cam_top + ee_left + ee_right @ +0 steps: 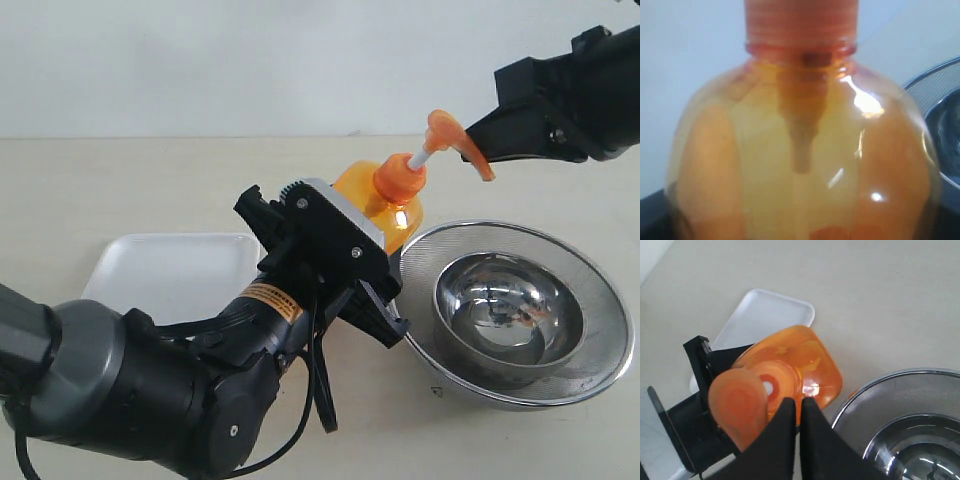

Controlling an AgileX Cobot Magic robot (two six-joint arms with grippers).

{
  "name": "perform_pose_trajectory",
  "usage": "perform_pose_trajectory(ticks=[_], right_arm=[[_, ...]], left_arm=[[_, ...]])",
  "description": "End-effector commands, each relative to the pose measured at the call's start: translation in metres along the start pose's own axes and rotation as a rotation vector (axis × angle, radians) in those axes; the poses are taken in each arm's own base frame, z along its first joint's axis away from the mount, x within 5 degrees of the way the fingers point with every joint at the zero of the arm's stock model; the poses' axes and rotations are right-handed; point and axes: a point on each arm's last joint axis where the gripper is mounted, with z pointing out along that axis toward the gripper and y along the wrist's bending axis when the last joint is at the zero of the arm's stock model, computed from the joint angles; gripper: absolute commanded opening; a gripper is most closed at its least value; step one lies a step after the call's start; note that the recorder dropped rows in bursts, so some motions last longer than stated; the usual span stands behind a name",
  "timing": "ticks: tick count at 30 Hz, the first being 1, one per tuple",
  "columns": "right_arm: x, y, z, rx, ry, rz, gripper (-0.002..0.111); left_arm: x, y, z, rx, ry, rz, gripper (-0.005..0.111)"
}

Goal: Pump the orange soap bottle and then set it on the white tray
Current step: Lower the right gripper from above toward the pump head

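The orange soap bottle [392,200] is off the table and tilted, its pump head [441,131] leaning toward the right. My left gripper [372,262] is shut on the bottle's body, which fills the left wrist view [800,150] and hides the jaws there. My right gripper [797,402] is shut with nothing between its fingers. Its tips sit right beside the pump head [737,405], above the bottle's shoulder [812,365]; in the exterior view the right gripper [480,138] is just behind the spout. The white tray [170,265] lies flat on the table behind my left arm.
A round steel bowl [510,310] sits inside a wider steel mesh bowl [600,300] on the table at the right, directly below the bottle's spout. Its rim also shows in both wrist views [940,90] [875,390]. My left arm [130,390] fills the front left.
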Motion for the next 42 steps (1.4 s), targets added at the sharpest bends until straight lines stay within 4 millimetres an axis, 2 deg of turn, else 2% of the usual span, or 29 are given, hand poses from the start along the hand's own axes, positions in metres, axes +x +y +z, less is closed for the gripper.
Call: perform_pose_trajectory(ticks=[1,5,9,16,26,33,38,42], right_arm=[[-0.003,0.000,-0.006,0.043,-0.046,-0.004,0.000],[-0.003,0.007,-0.015,0.041,-0.070,-0.005,0.000],[-0.001,0.021,-0.033,0.040,-0.095,-0.041,0.000],[0.013,0.042,-0.050,-0.041,-0.015,-0.045,0.000],[0.028,0.031,-0.037,-0.031,0.012,0.020,0.000],[0.027,0.040,-0.035,-0.103,-0.013,0.022,0.000],[0.026,0.046,-0.018,-0.093,0.001,-0.006,0.000],[0.026,0.036,0.001,-0.041,0.036,-0.008,0.000]], left_arm=[[-0.015,0.006,0.000,-0.039,-0.080,0.002,0.005],[-0.015,0.006,0.000,-0.038,-0.075,0.001,0.005],[-0.015,0.006,0.000,-0.038,-0.075,0.001,0.005],[-0.015,0.006,0.000,-0.038,-0.075,0.001,0.005],[-0.015,0.006,0.000,-0.039,-0.076,0.001,0.005],[-0.015,0.006,0.000,-0.039,-0.076,0.001,0.005],[-0.015,0.006,0.000,-0.041,-0.078,0.001,0.005],[-0.015,0.006,0.000,-0.039,-0.076,0.001,0.005]])
